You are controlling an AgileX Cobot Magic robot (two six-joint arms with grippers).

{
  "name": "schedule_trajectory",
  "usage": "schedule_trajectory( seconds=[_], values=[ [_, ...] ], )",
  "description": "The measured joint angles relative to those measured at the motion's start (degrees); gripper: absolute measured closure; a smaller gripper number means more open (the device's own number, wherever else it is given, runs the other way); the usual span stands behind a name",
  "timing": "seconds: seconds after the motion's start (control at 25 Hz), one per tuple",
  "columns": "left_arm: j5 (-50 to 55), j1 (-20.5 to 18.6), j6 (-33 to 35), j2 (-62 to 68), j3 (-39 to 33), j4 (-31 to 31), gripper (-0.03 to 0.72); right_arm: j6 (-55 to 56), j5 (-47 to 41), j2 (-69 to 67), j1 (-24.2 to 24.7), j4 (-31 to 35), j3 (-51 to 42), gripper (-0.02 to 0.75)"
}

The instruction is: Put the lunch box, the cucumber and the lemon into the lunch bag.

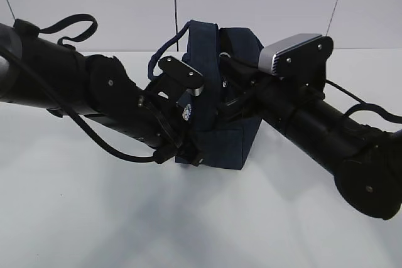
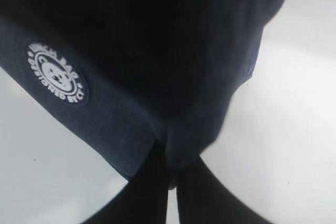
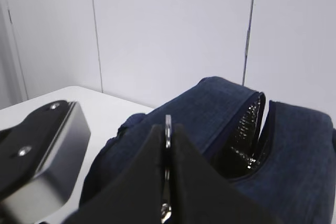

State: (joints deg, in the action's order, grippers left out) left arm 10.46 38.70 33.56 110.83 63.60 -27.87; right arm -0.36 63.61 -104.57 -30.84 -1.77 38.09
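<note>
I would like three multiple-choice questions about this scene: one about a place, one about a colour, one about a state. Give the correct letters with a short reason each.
1. Where is the lunch bag?
A. between the two arms
B. far left of the table
C. hanging in the air

2. What colour is it?
A. red
B. dark navy
C. yellow

3. What is the right gripper doing?
A. open wide
B. shut on a silver ring pull
C. holding a lemon

Answers: 1 A, the exterior view shows both arms meeting at it; 2 B, its fabric is navy in every view; 3 B, the right wrist view shows the fingers pressed around the metal ring.
</note>
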Motion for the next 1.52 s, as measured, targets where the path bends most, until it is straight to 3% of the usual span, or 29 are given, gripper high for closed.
schedule_trajectory(
  seconds=[0.56, 1.28, 1.52],
  values=[
    [0.0, 0.0, 0.0, 0.0, 0.0, -0.46, 0.694, -2.55, -13.66, 0.0, 4.48, 1.14, 10.39, 0.731],
    [-3.18, 0.0, 0.0, 0.0, -2.7, -2.72, 0.694, -2.56, -39.46, -5.87, 6.45, 7.1, 32.65, 0.731],
    [-3.27, 0.0, 0.0, 0.0, -2.7, -3.01, 0.694, -2.46, -49.73, -10.47, 7.82, 10.46, 44.26, 0.731]
  ],
)
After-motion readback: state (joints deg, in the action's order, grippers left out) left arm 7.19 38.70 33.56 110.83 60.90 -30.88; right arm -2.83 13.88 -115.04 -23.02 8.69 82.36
